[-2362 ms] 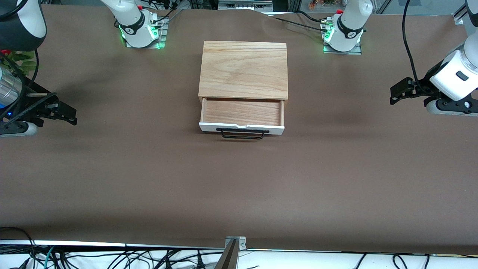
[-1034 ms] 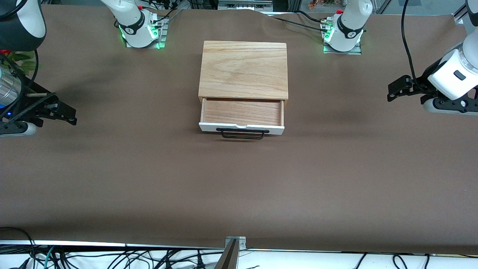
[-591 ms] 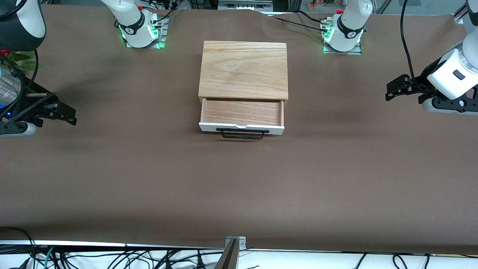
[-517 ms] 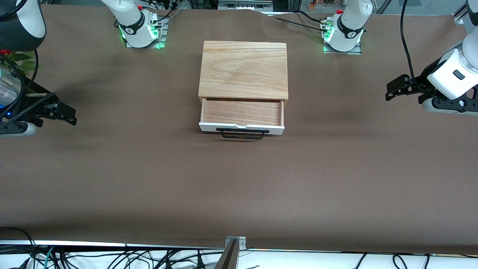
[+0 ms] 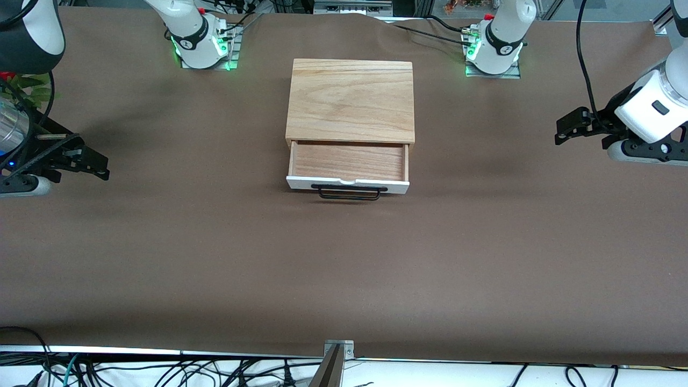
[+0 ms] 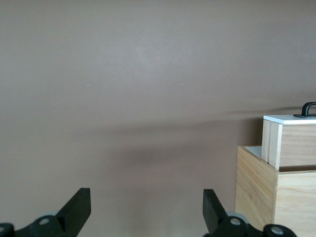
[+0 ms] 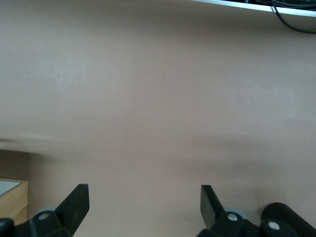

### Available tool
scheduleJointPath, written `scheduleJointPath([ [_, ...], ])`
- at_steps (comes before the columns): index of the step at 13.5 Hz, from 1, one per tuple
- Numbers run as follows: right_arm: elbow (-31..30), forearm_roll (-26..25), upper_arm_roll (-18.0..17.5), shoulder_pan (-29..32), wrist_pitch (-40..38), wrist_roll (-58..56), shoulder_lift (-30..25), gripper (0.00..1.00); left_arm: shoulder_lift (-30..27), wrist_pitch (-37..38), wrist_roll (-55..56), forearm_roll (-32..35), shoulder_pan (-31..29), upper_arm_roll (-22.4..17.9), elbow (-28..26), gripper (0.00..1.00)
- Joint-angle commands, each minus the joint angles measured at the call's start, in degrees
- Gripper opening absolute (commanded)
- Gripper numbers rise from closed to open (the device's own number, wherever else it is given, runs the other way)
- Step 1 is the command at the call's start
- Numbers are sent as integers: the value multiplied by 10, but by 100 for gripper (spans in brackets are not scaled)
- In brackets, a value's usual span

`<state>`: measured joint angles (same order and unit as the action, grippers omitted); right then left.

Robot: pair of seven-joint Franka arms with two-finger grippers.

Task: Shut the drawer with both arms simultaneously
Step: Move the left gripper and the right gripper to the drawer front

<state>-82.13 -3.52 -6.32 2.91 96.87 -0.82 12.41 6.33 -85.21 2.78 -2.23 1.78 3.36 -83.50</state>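
Note:
The light-wood box (image 5: 350,99) stands mid-table between the arm bases. Its drawer (image 5: 348,161) is pulled out toward the front camera and is empty, with a white front panel (image 5: 346,185) and a black wire handle (image 5: 349,193). My left gripper (image 5: 564,130) is open and empty, well off toward the left arm's end of the table. In the left wrist view the gripper (image 6: 146,198) points down at bare table, with the box off to the right. My right gripper (image 5: 102,167) is open and empty toward the right arm's end. The right wrist view shows its gripper (image 7: 144,195) and a corner of the box (image 7: 12,202).
Brown cloth (image 5: 344,269) covers the table. The two arm bases (image 5: 201,43) (image 5: 494,48) stand beside the box's back. Cables and a metal bracket (image 5: 337,349) run along the table's front edge. A green plant (image 5: 27,88) is at the right arm's end.
My left gripper has barely moved. The right gripper has barely moved. The drawer has not moved.

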Motion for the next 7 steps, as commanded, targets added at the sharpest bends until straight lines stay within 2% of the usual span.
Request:
scheduleJointPath([
  [1, -7, 9, -2, 0, 4, 4, -4, 100, -11, 4, -7, -12, -4, 2, -10, 100],
  [3, -7, 12, -4, -2, 6, 5, 7, 100, -10, 4, -7, -12, -4, 2, -9, 100],
  [7, -6, 98, -10, -14, 45, -1, 52, 100, 17, -20, -5, -74, -4, 1, -9, 100],
])
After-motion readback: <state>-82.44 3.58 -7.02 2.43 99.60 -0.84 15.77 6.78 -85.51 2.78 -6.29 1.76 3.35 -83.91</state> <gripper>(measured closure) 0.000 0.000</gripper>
